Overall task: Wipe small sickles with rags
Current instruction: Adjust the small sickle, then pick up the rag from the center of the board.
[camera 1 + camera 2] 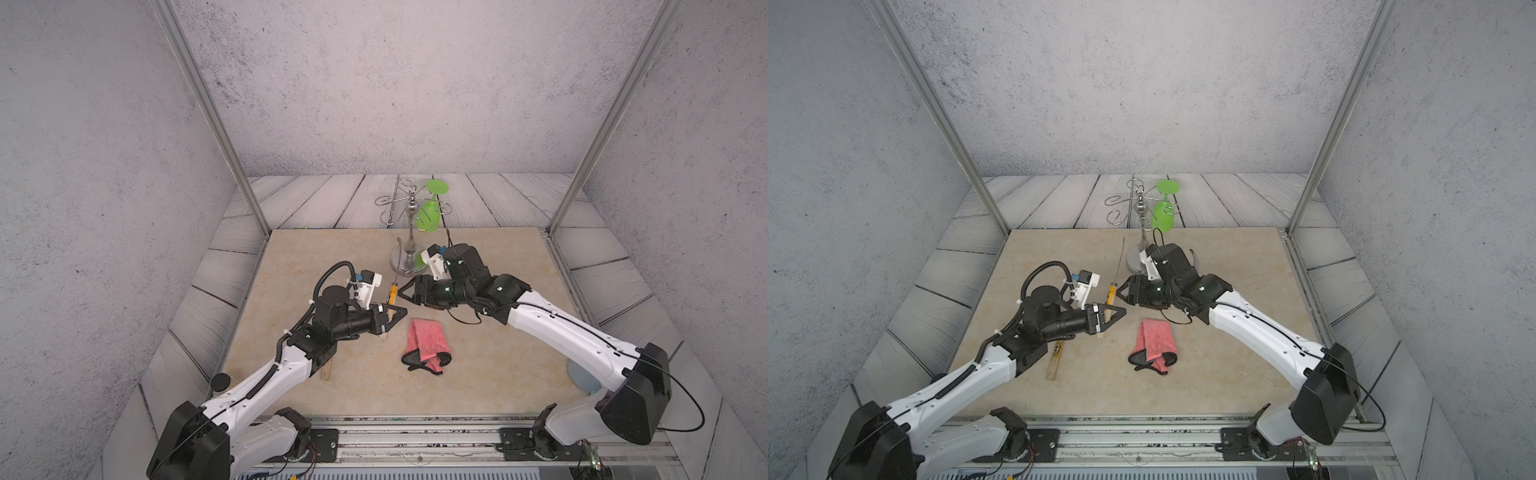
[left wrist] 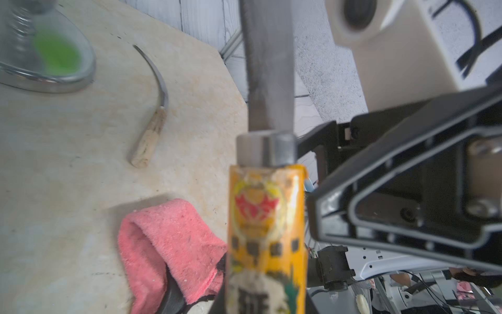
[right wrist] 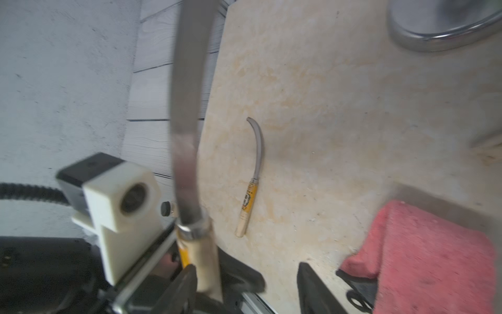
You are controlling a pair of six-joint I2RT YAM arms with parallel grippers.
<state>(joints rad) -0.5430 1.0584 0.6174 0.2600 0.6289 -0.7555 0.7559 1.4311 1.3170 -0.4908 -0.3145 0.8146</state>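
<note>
Above the middle of the table my left gripper (image 1: 392,314) (image 1: 1115,314) is shut on the pale handle of a small sickle (image 1: 392,293) (image 2: 267,231) with a yellow-black label. Its grey blade (image 3: 187,136) points away from the arms. My right gripper (image 1: 407,293) (image 3: 248,288) is open beside that handle, which lies against one finger (image 3: 184,288). The pink rag (image 1: 426,340) (image 1: 1156,338) with its black strap lies folded and humped up just in front of both grippers. A second sickle (image 1: 1054,361) (image 3: 251,190) rests under my left arm. A third sickle (image 2: 154,117) lies by the stand.
A chrome wire-armed stand (image 1: 409,232) stands at the back middle of the stone slab (image 1: 498,374), with a green goblet (image 1: 430,212) hanging from it. Its round base (image 2: 54,78) is close behind the grippers. Metal frame posts rise at the slab's back corners.
</note>
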